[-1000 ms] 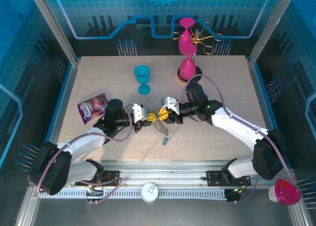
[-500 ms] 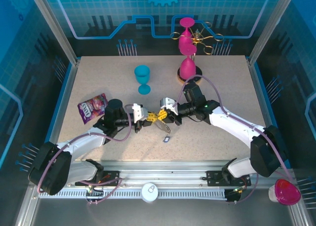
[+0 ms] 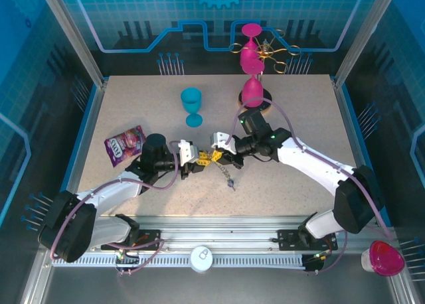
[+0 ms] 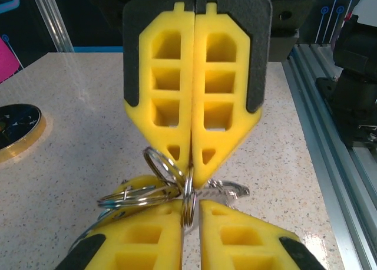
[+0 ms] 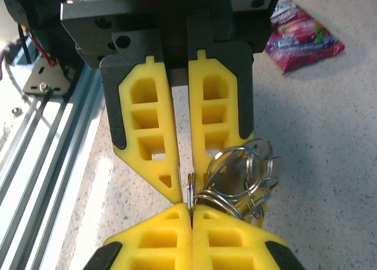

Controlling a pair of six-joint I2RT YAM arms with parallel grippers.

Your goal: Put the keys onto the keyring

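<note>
- Surface [image 3: 133, 105] is keeping the clutter out of the way. The blue goblet [image 3: 191, 105] and purple snack packet [image 3: 124, 143] are sitting well apart from the work, so nothing is crowding the arms.
- Left end effector [image 3: 198, 160] and right end effector [image 3: 215, 156] are meeting tip to tip mid-surface. Probably one is steadying the ring while the other is working it.
- Right end effector: fingers are pressing together, clamping the keyring [image 4: 188, 196] edge-on.
- Left end effector: fingers are sitting slightly apart with the ring's rim between them. Can't tell whether they're actually biting.
- Keyring is being held between the two sets of tips, seemingly raised off the surface.
- Keys [image 5: 238, 174] are bunching just beside the right fingers, apparently already on loops. Chain [image 3: 229, 178] is dangling below.
- Versus a second ago: right arm [image 3: 312, 164] is swinging in leftward, the meeting point is shifting left, and the chain end is trailing further right. Left arm [image 3: 113, 191] is barely moving.
</note>
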